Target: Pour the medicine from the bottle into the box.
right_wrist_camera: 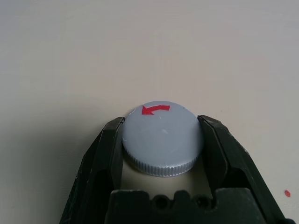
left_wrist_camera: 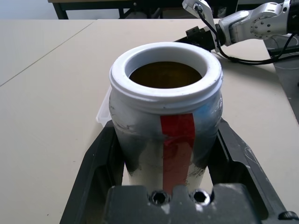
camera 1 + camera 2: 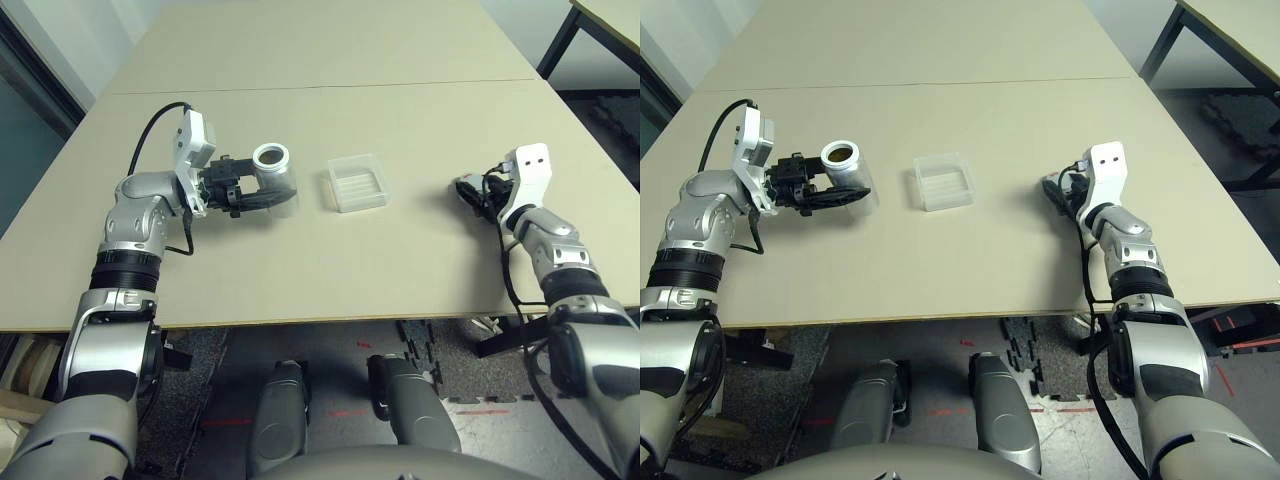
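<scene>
The bottle (image 3: 272, 172) is held upright above the left of the table, whitish-grey with a red stripe, its mouth uncapped and dark inside. My left gripper (image 3: 262, 195) is shut on the bottle (image 2: 166, 121), one black finger on each side of its body. A short way to the bottle's right, the clear box (image 3: 357, 182) lies flat on the table. Further right, my right gripper (image 3: 468, 190) is low over the table. It is shut on a flat grey round cap (image 1: 161, 137) with a red arrow on top.
The beige table (image 3: 320, 270) has a seam (image 3: 400, 86) running across behind the box, and its front edge lies close below both arms. Black cables hang from each wrist. Another table's corner (image 3: 610, 15) stands at the far right.
</scene>
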Available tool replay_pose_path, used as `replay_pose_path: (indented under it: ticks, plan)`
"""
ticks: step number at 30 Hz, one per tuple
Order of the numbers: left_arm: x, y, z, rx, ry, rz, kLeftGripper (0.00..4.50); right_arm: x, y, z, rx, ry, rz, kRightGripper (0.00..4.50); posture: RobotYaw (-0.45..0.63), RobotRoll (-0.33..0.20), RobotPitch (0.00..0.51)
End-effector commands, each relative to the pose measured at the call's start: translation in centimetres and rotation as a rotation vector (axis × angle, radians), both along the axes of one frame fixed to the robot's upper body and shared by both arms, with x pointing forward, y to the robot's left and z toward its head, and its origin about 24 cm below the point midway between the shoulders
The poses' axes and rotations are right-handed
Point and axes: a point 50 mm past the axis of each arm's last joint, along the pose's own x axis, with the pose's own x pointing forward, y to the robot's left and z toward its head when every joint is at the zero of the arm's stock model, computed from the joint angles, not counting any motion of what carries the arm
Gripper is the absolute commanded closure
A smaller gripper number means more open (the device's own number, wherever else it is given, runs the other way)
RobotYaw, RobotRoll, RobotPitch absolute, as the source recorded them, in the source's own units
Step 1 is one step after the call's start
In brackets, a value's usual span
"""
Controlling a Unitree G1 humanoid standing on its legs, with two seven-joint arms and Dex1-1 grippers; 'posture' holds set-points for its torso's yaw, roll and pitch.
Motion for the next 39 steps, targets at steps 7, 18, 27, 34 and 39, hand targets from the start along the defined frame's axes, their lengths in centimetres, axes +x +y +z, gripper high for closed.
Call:
replay_pose_path:
  ticks: [7, 18, 27, 34, 39]
  plan:
    - [1.2, -0.6, 0.3, 0.087, -0.091, 0.066, 1.84, -0.1, 0.6, 1.1, -0.001, 0.091, 0.197, 0.21, -0.05, 0.000, 0.138]
    - [3.7, -2.8, 0.9, 0.259, -0.245, 0.174, 1.84, -1.0, 2.5, 7.5, -0.034, 0.023, 0.499, 0.00, -0.09, 0.000, 0.122]
    - [5.3, -8.3, 3.2, 0.516, -0.616, 0.142, 1.84, -1.9, 3.5, 9.9, -0.034, -0.025, 0.574, 0.00, -0.11, 0.000, 0.109]
    - [6.1, -10.9, 3.6, 0.889, -1.001, 0.074, 1.84, -2.7, 2.2, 10.4, -0.035, -0.028, 0.550, 0.00, -0.14, 0.000, 0.099]
    - [6.6, -12.4, 3.0, 1.112, -1.258, -0.023, 1.84, -3.0, 2.1, 10.6, -0.019, -0.042, 0.543, 0.00, -0.15, 0.000, 0.093]
